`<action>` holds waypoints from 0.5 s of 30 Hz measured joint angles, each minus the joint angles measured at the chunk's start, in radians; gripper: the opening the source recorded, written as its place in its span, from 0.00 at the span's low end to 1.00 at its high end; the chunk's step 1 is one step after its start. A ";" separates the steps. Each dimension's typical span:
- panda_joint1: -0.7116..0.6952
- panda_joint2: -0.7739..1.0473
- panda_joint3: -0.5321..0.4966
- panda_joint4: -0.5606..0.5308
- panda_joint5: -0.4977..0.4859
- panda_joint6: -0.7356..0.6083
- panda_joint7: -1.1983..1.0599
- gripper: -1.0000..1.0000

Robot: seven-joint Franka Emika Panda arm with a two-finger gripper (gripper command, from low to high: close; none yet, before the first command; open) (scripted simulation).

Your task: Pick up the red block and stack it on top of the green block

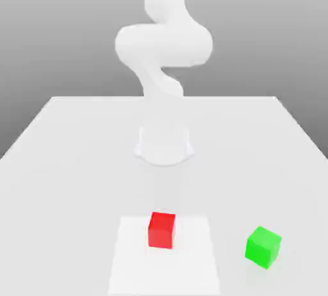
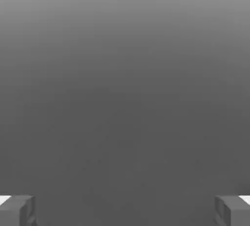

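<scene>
Red block (image 1: 161, 229) is seen near the counter's (image 1: 64, 160) front edge, on a paler square patch (image 1: 192, 263). Toward the exterior view's right, the green block (image 1: 263, 246) is set apart from it, turned slightly, with bare surface between. Wide open room is left across the counter's middle and both side edges. The arm (image 1: 163, 45) is raised at the far side. The jaws are spread wide, the fingertips (image 2: 17, 210) holding nothing.

Bright, even, washed-out light, soft blur, faint shadows
</scene>
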 joint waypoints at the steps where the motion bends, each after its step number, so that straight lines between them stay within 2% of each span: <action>1: -0.007 0.037 0.008 -0.026 -0.007 0.024 0.012 0.50; 9: -0.052 0.328 0.045 -0.220 -0.049 0.208 0.093 0.50; 15: -0.064 0.564 0.044 -0.376 -0.040 0.359 0.127 0.50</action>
